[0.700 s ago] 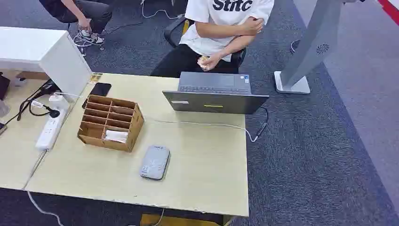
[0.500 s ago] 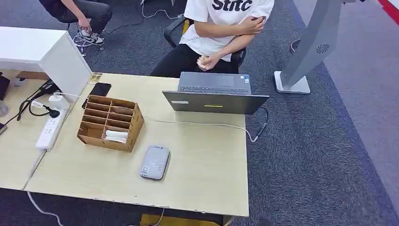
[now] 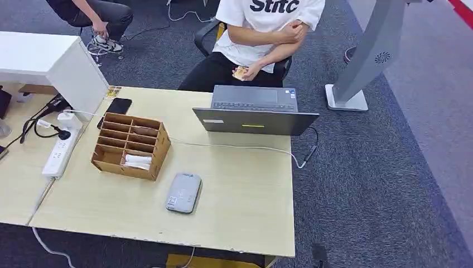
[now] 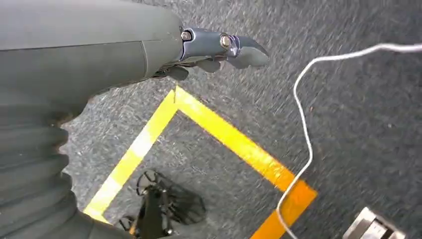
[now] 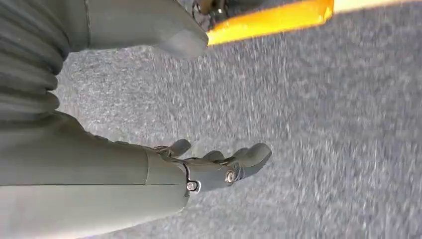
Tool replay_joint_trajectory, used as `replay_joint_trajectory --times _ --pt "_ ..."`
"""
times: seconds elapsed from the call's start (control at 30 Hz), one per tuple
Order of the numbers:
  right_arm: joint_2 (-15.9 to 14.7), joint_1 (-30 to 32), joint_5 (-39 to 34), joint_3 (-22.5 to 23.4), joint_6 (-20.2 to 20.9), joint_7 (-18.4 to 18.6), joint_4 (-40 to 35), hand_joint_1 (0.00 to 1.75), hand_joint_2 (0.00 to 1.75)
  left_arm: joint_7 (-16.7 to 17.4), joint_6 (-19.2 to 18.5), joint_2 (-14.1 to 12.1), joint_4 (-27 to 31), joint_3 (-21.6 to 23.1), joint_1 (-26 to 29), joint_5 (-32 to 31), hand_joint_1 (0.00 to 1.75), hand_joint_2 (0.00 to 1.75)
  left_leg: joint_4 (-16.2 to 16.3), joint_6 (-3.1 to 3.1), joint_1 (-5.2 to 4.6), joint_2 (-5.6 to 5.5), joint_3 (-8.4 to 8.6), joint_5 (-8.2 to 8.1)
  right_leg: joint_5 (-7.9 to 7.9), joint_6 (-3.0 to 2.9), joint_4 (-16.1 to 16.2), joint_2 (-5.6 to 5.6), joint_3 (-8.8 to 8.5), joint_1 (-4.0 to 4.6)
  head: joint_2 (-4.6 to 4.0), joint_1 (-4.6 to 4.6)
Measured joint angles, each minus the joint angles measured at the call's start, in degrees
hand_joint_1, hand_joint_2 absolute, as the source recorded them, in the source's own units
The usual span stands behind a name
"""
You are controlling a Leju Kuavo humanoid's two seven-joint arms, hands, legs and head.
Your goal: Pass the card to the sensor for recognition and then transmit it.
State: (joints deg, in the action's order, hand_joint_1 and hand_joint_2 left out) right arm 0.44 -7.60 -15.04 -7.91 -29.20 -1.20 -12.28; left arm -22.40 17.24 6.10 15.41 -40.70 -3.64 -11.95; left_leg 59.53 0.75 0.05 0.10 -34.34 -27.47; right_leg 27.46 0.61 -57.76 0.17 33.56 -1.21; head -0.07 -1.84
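White cards (image 3: 137, 161) lie in a front slot of the brown cardboard organizer (image 3: 131, 145) on the left part of the wooden table (image 3: 240, 195). The grey flat sensor (image 3: 183, 192) lies just in front and to the right of the organizer. My left hand (image 4: 219, 50) hangs over the grey carpet with fingers loosely apart and holds nothing. My right hand (image 5: 219, 164) also hangs above the carpet, fingers apart and empty. A dark tip (image 3: 319, 254) shows at the bottom edge, right of the table.
An open laptop (image 3: 254, 109) stands at the table's far edge with a person (image 3: 262, 33) seated behind it. A cable (image 3: 245, 147) runs across the table. A power strip (image 3: 58, 153), a black phone (image 3: 118, 106) and a white box (image 3: 56, 61) are at the left. A grey stand (image 3: 362, 61) rises at the right.
The dark tip at the bottom edge right of the table has risen a little into the picture. The seated person's hands have shifted slightly. Table objects are unmoved.
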Motion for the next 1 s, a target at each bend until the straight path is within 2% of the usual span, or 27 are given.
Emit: replay_joint_trajectory --times 0.1,0.13,0.37,0.4,0.43,0.47,0.5,0.57,0.7,0.77,0.83,0.87,1.0 --pt "0.0 -0.1 0.0 -0.2 -0.8 -0.4 0.4 0.00 1.75 -0.4 0.7 0.2 -0.2 -1.2 -0.2 -0.1 0.00 1.75 0.0 0.00 0.00 0.00 -0.01 0.00 0.01 0.00 0.0 0.00 0.00 0.00 0.00 -0.02" --pt "0.0 -0.1 0.0 -0.2 -1.2 -0.8 0.4 0.00 0.00 -0.6 1.2 0.3 -0.3 -1.5 -0.3 0.1 0.00 1.75 0.0 0.00 0.00 0.00 -0.01 -0.01 0.01 0.00 0.0 0.00 0.00 0.00 0.00 0.00" --pt "0.0 -0.1 -0.2 -0.2 -1.9 -1.3 0.5 0.00 0.00 -0.8 2.2 0.3 -0.4 -2.0 -0.4 0.6 0.00 1.75 0.0 0.00 0.00 0.00 -0.01 -0.01 0.01 0.00 0.0 0.00 0.00 0.00 0.00 -0.02" --pt "0.0 -0.1 -1.4 -0.1 -3.9 -1.7 0.7 0.00 0.00 -0.4 6.5 0.5 -0.4 -3.5 -0.6 1.5 0.00 1.75 0.0 0.00 0.00 0.00 0.00 -0.01 0.01 0.00 0.0 0.00 0.00 0.00 0.00 -0.02" --pt "0.0 -0.1 -2.3 0.1 -4.5 -2.1 0.8 0.00 0.00 -0.4 8.6 0.4 -0.4 -4.2 -0.6 2.1 0.00 1.75 0.0 0.00 0.00 0.00 0.00 -0.01 0.01 0.01 0.0 0.00 0.00 0.00 0.00 0.00" --pt "-0.2 0.3 -6.1 2.4 -5.0 -4.8 0.8 0.00 1.75 -2.8 11.0 -0.1 -0.4 -6.8 -0.6 4.4 0.00 1.75 0.0 0.00 0.00 0.00 0.00 -0.01 0.01 0.01 0.0 0.00 0.01 0.00 0.00 -0.02" --pt "-1.3 1.0 -12.3 6.4 -5.1 -11.0 0.8 0.00 1.75 -5.3 12.9 -1.6 -0.4 -9.2 -0.7 6.7 0.00 1.75 0.0 0.00 0.00 0.00 0.00 -0.01 0.01 0.01 0.0 -0.01 0.00 0.00 0.00 -0.02" --pt "-3.0 1.6 -14.8 10.2 -4.9 -14.5 0.8 0.00 1.75 -5.3 13.3 -3.1 -0.4 -11.1 -0.6 7.3 0.00 1.75 0.0 0.01 0.00 -0.01 -0.02 -0.01 0.01 0.01 0.0 -0.01 0.00 -0.01 0.00 0.00" --pt "-6.2 2.2 -16.3 14.9 -4.5 -17.8 0.7 0.00 1.75 -6.3 13.2 -4.8 -0.4 -13.7 -0.5 8.5 0.00 1.75 0.0 0.04 -0.02 -0.02 -0.01 -0.03 0.01 0.01 0.0 0.00 0.00 -0.04 0.00 -0.02" --pt "-7.3 2.2 -16.2 16.9 -4.2 -18.9 0.6 0.00 1.75 -9.1 11.3 -5.4 -0.4 -15.1 -0.5 10.7 0.00 1.75 0.0 0.04 -0.04 -0.01 -0.01 -0.03 0.01 0.02 0.0 0.00 0.00 -0.05 0.00 -0.02" --pt "-8.0 2.3 -15.8 18.6 -4.2 -19.2 0.5 0.00 1.75 -14.7 8.0 -5.7 0.2 -17.0 -0.5 13.4 0.00 1.75 0.0 0.04 -0.02 -0.01 0.00 -0.03 0.01 0.01 0.0 0.00 -0.01 -0.02 0.00 -0.04" --pt "-8.0 2.4 -15.7 19.1 -4.4 -19.2 0.5 0.00 1.75 -16.2 7.0 -5.9 0.8 -17.9 -0.5 14.0 0.00 1.75 0.0 0.03 -0.02 -0.01 0.01 -0.02 0.01 0.01 0.0 0.00 -0.01 -0.02 0.00 -0.02" --pt "-8.1 2.7 -14.3 21.4 -4.7 -18.8 0.3 0.00 1.75 -17.8 4.5 -6.3 8.7 -21.2 0.2 13.2 0.00 1.75 0.0 0.01 0.02 -0.01 0.03 -0.01 0.01 0.00 0.0 0.00 -0.01 0.03 0.00 0.02"
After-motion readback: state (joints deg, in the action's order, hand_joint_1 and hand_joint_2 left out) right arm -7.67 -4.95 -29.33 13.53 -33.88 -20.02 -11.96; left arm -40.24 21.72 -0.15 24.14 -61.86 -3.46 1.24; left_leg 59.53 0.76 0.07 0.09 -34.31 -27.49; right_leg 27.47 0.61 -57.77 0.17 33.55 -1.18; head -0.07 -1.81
